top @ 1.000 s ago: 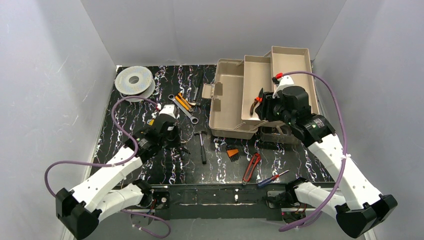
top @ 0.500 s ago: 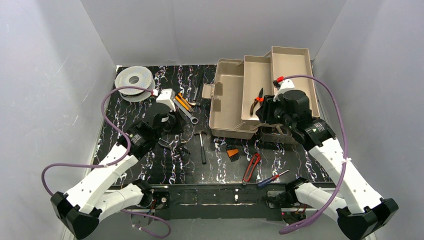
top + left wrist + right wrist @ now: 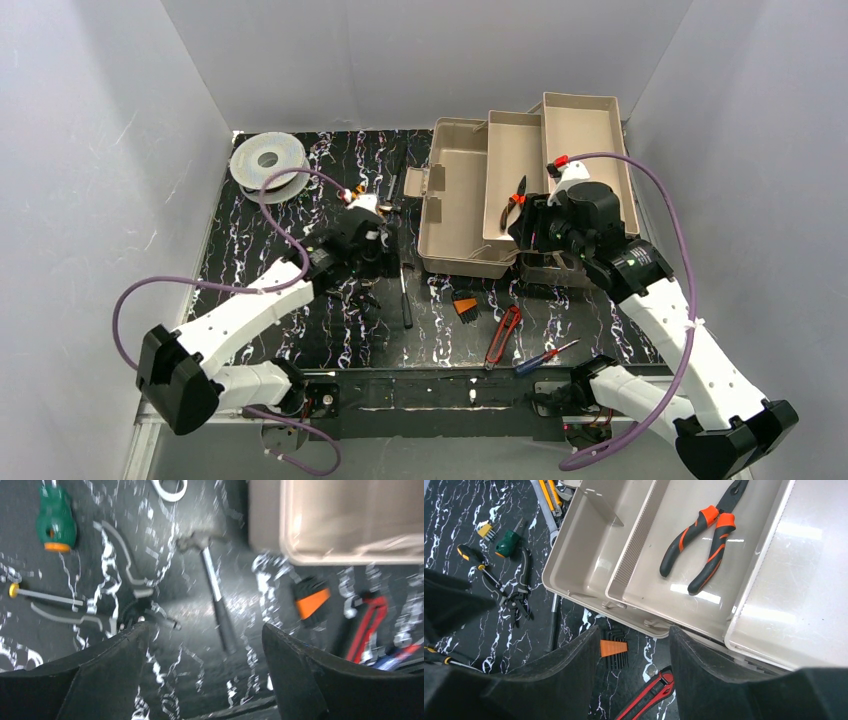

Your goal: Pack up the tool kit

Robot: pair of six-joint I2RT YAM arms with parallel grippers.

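Observation:
The tool kit (image 3: 470,200) is a big beige box standing open at the back right, its fold-out trays spread. Its corner shows in the left wrist view (image 3: 350,525). Orange-and-black pliers (image 3: 704,545) lie in the middle tray (image 3: 664,595). My right gripper (image 3: 631,655) hovers open and empty over the box's front edge, above the pliers (image 3: 517,195). My left gripper (image 3: 205,645) is open and empty, low over the mat just left of the box. A hammer (image 3: 217,605) lies ahead of it. In the top view the left gripper (image 3: 383,260) sits beside the hammer (image 3: 404,292).
Loose tools lie on the black marbled mat: an orange hex key set (image 3: 465,305), a red utility knife (image 3: 503,335), a screwdriver (image 3: 545,356), a green stubby driver (image 3: 56,522) and dark pliers (image 3: 519,597). A grey wire spool (image 3: 267,160) stands back left.
My left gripper swung right toward the hammer and box and went from shut to open. My right gripper opened a little further and barely moved.

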